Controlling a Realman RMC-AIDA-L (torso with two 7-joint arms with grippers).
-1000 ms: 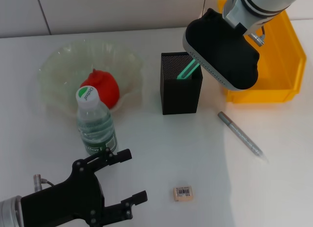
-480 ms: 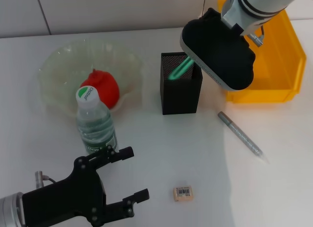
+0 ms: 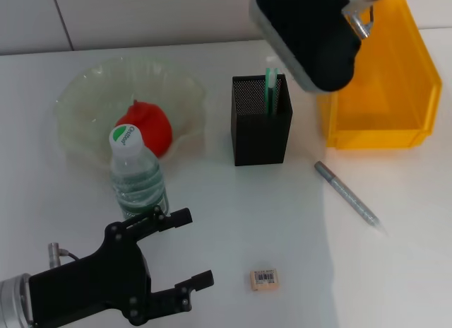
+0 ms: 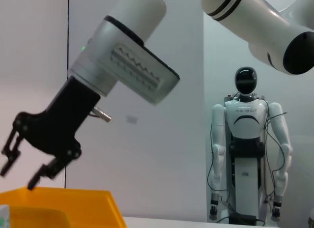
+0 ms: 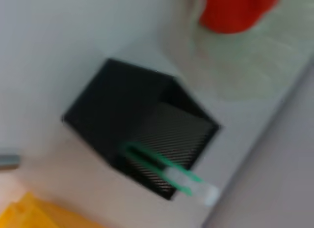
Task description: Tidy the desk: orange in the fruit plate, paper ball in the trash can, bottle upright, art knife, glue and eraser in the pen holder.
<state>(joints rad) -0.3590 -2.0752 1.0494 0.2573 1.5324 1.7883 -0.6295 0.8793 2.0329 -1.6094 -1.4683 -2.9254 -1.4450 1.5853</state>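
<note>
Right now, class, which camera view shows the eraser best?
The head view. The eraser lies in full sight on the white desk, barcode sticker up, near the front edge and beside the left gripper. The left wrist view and the right wrist view do not show it at all.

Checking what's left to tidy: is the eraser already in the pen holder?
No, the eraser lies on the bare table, well in front of the pen holder and apart from it.

Black mesh pen holder [image 3: 260,120], green-white stick [image 3: 270,91] inside. Red-orange orange [image 3: 146,128], pale-green fruit plate [image 3: 92,102], orange-yellow trash can [image 3: 395,88], beige barcoded eraser [image 3: 264,279].
</note>
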